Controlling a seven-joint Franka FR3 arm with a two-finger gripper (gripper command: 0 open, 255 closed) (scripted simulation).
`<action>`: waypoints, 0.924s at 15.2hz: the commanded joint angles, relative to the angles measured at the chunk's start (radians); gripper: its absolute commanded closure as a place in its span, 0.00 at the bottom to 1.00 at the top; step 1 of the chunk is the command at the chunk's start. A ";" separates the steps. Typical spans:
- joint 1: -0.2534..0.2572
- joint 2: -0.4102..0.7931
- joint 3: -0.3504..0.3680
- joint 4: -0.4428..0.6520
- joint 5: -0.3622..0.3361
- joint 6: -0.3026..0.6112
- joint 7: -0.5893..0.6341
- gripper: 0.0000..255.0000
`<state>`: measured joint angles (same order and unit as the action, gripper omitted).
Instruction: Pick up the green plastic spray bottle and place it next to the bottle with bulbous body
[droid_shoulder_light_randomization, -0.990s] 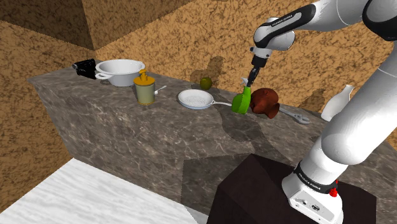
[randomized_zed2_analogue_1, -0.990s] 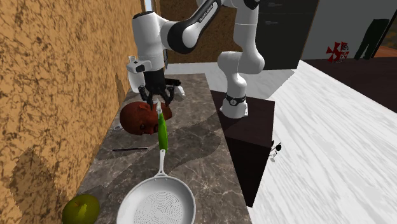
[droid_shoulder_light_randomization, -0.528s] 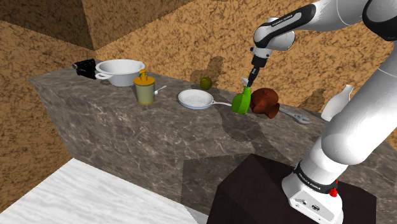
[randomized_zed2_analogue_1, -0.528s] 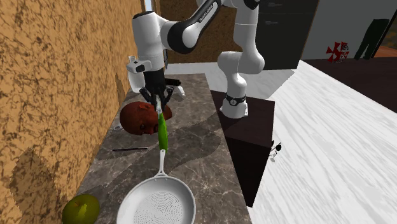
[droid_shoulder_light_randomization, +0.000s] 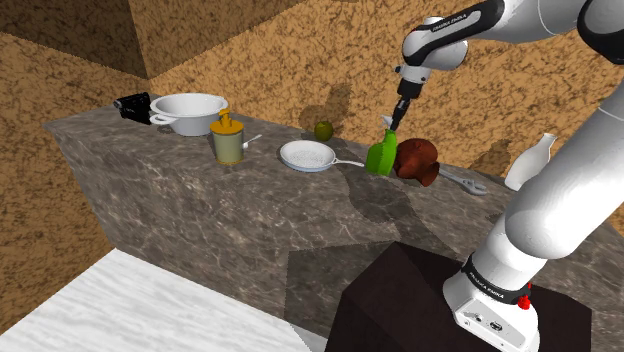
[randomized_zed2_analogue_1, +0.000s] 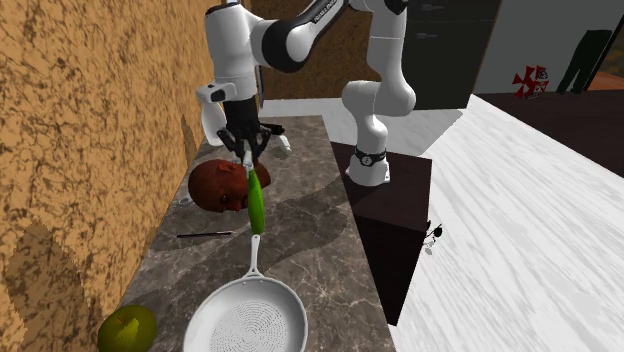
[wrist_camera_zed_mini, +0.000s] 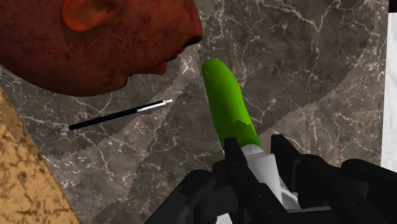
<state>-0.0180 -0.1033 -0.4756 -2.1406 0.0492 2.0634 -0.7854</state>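
Two bottles are counted, a green bottle (droid_shoulder_light_randomization: 379, 158) and a white bottle (droid_shoulder_light_randomization: 527, 165); one pan (droid_shoulder_light_randomization: 308, 155), pot (droid_shoulder_light_randomization: 188, 119), jar (droid_shoulder_light_randomization: 227, 142), fruit (droid_shoulder_light_randomization: 323, 129) and head (droid_shoulder_light_randomization: 417, 160) each are seen.

White arm (droid_shoulder_light_randomization: 560, 200) w/ dark joints, all-black hand (randomized_zed2_analogue_1: 247, 155), red base mark.

On the dark marbled tabletop (droid_shoulder_light_randomization: 200, 210) a round white frying pan (droid_shoulder_light_randomization: 307, 155) lies between a yellow-capped tan jar (droid_shoulder_light_randomization: 227, 140) and a reddish-brown model head (droid_shoulder_light_randomization: 418, 160). A small green apple (droid_shoulder_light_randomization: 323, 130) sits behind the pan by the rough brown wall (droid_shoulder_light_randomization: 250, 50), and a white two-handled pot (droid_shoulder_light_randomization: 188, 112) stands near the jar
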 joint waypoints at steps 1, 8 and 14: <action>0.000 -0.011 0.002 0.017 -0.006 -0.027 0.007 1.00; 0.001 -0.035 0.008 0.089 -0.019 -0.120 0.023 1.00; 0.002 -0.047 0.012 0.158 -0.025 -0.199 0.032 1.00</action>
<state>-0.0165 -0.1482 -0.4650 -1.9908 0.0252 1.8748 -0.7556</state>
